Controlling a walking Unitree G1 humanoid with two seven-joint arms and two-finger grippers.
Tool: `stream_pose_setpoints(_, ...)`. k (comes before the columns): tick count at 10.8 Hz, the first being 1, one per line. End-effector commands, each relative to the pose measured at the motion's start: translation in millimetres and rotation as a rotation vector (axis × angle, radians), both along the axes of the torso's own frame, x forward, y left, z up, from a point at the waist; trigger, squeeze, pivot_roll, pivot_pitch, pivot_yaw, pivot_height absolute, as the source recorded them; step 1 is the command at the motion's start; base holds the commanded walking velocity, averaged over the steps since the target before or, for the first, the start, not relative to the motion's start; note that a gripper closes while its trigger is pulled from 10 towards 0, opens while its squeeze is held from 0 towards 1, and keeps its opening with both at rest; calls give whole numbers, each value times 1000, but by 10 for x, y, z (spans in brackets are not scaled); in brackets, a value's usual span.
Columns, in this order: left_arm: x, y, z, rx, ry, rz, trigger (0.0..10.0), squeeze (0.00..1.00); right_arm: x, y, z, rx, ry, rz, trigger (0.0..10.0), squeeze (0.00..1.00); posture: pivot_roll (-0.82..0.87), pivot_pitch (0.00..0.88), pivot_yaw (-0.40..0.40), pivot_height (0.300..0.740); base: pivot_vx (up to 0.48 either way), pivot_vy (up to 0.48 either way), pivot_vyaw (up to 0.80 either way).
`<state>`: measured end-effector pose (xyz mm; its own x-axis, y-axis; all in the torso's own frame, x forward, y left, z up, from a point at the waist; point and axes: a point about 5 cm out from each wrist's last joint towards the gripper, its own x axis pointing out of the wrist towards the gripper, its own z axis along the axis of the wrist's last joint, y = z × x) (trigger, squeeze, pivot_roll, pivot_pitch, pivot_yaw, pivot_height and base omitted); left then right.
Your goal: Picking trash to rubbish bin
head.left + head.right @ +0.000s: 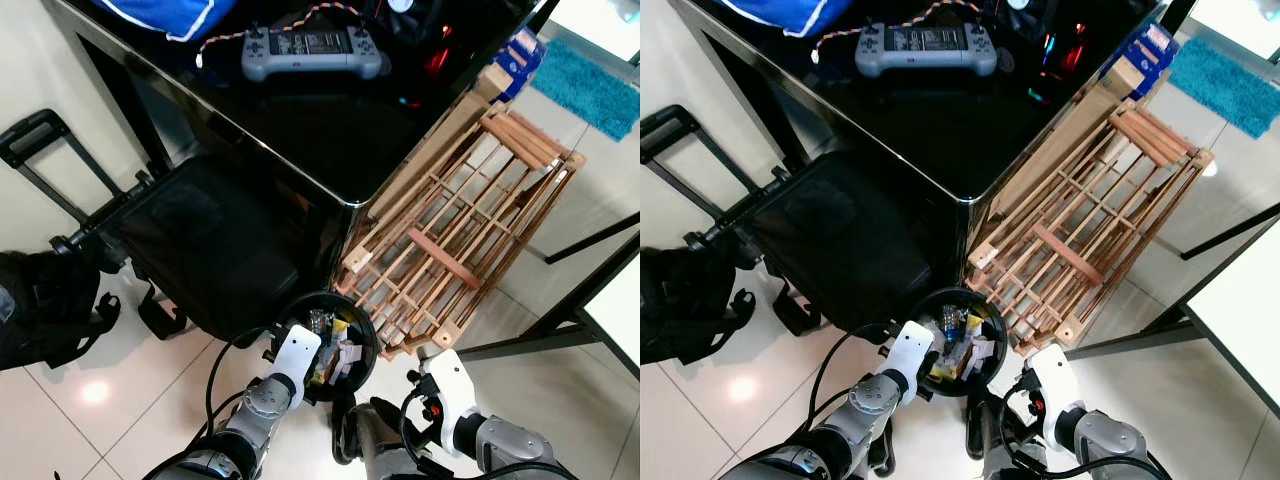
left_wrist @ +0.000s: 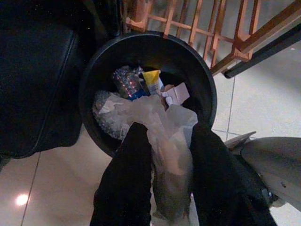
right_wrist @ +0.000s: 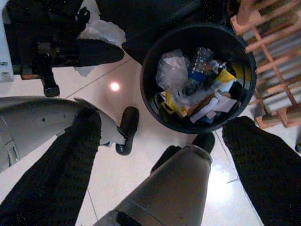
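**Left gripper holds a plastic bag above the bin**

The left gripper (image 2: 162, 188) is just over the near rim of a round black rubbish bin (image 2: 89, 84) that stands on the pale tiled floor (image 2: 56, 188). Its two black fingers (image 2: 124, 179) are closed on a crumpled, half-clear plastic bag (image 2: 167, 146); the upper part of the bag spreads over the trash that is already inside the bin. In the bin there is a yellow tube (image 2: 151, 81), a shiny clear wrapper (image 2: 124, 82), some white paper (image 2: 175, 93) and more crumpled plastic.

The right gripper (image 3: 160, 155) hangs lower and to the right of the bin, apart from it. Its fingers (image 3: 70, 155) are spread wide and hold nothing. Between them the wrist view shows the robot's own grey leg (image 3: 174, 188) and a black foot (image 3: 126, 129).

The bin stands beside the corner of a glossy black table (image 1: 300, 130). On the table lies a grey controller (image 1: 312, 50) with a twisted cable. A folded wooden rack (image 1: 460, 220) leans against the table, just right of the bin. On the left a black suitcase (image 1: 200, 250) lies next to the bin, and a black backpack (image 1: 50, 300) is further left on the floor.
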<state>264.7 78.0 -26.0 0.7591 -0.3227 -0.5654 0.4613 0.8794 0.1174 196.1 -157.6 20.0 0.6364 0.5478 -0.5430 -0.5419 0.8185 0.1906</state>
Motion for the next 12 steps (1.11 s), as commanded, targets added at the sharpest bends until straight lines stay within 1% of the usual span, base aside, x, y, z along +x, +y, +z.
stream_pose_setpoints(1, -112, -14, -91, -4, 48, -1, 10000, 1000, -72, -10, -38, -4, 30, -1, 10000, 0, -200, 368, -65, 740, 0, 0, 0)
stream_pose_setpoints(8, -98, 13, -86, 12, 39, 1, 10000, 1000, -54, 39, -60, 2, 33, 1, 10000, 0, -189, 362, -57, 740, 0, 0, 0)
stream_pose_setpoints(9, -93, 11, -82, 20, 34, 1, 10000, 192, -39, 43, -62, 2, 31, 2, 10000, 0, -186, 356, -55, 740, 0, 0, 0)
stream_pose_setpoints(10, -75, 28, -70, 31, 21, 6, 10000, 0, 2, 52, -65, 2, 26, -2, 10000, 0, -176, 343, -50, 740, 0, 0, 0)
stream_pose_setpoints(12, -45, 113, -50, 26, -8, 43, 10000, 0, 102, 87, -67, 4, 7, -5, 10000, 0, -154, 315, -33, 740, 0, 0, 0)
